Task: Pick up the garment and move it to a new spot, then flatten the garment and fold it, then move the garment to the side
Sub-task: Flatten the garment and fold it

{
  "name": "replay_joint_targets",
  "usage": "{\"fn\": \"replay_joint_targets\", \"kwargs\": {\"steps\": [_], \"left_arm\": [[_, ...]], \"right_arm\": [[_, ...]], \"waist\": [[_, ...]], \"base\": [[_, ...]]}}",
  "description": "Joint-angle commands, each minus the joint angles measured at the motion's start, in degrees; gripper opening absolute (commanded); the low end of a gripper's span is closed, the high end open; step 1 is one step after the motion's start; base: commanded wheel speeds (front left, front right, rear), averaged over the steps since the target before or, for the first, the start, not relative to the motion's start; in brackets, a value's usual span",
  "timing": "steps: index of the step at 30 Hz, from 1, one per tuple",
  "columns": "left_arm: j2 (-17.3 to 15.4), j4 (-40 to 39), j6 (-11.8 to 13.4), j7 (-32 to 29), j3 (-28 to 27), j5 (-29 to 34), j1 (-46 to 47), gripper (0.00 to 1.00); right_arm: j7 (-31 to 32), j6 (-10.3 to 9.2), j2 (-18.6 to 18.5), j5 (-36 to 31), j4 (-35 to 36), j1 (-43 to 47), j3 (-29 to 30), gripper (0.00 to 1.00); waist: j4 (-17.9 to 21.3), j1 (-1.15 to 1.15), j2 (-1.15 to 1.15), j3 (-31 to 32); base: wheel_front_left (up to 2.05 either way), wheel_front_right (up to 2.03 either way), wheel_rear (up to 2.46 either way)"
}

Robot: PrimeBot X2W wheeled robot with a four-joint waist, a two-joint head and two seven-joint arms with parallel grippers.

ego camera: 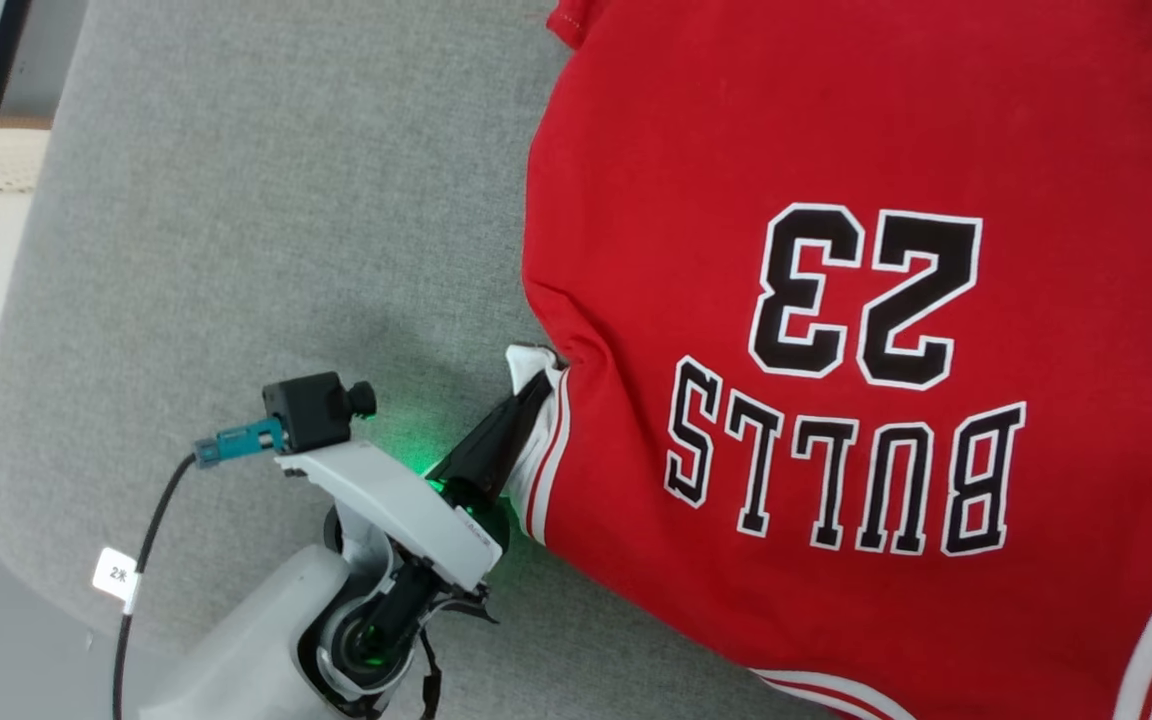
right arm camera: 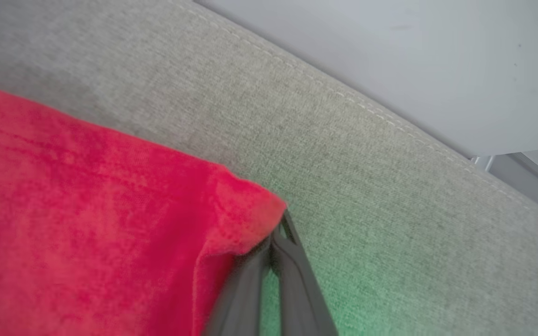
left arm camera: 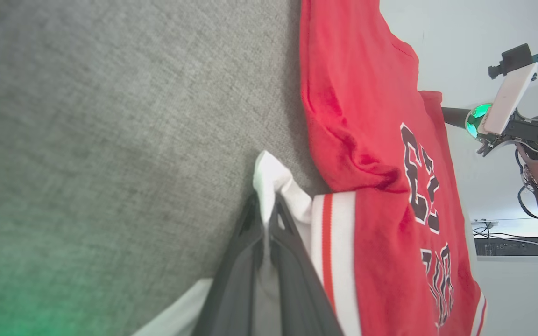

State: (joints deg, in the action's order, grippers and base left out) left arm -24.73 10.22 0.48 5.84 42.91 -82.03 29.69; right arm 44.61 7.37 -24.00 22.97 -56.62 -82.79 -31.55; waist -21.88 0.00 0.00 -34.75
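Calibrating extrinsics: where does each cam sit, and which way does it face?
Head: on the head, looking down on the garment on the grey cushion; left hand shows.
Left wrist: along the left hand, shut on the white sleeve; right hand beyond.
Right wrist: along the right hand, shut on a red corner.
Shared: garment and cushion in all.

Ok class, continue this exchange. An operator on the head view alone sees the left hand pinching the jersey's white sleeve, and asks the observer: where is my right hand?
Observer: Your right hand is shut on a red corner of the jersey.
Operator: What is past that corner?
Observer: Grey cushion, then its stitched edge and a pale surface.
Operator: Anything more?
Observer: The left wrist view shows a green light on the right wrist, beyond the jersey.
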Motion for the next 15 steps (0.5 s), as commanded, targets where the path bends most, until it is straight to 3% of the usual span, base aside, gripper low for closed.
{"fn": "replay_joint_targets", "kwargs": {"steps": [1, 7, 15], "left_arm": [[-0.5, 5.7, 1.7, -0.3, 0.5, -0.2, -2.0, 0.0], [-1.0, 6.4, 1.7, 1.1, -1.1, -0.8, -2.0, 0.0], [-2.6, 6.3, 2.5, 1.6, -2.4, -1.5, -3.4, 0.0]], "right_arm": [[0.1, 0.21, -0.2, 0.8, -1.6, 3.2, -0.9, 0.0], [-1.7, 0.09, -2.4, 6.7, 0.9, 6.0, -2.1, 0.0], [-1.8, 0.09, -7.9, 17.3, 13.3, 15.5, -6.7, 0.0]], "waist": [[0.7, 0.0, 0.0, 1.1], [2.8, 0.0, 0.0, 4.9], [7.3, 0.0, 0.0, 10.7]], "base": [[0.0, 0.0, 0.0], [0.0, 0.0, 0.0], [0.0, 0.0, 0.0]]}}
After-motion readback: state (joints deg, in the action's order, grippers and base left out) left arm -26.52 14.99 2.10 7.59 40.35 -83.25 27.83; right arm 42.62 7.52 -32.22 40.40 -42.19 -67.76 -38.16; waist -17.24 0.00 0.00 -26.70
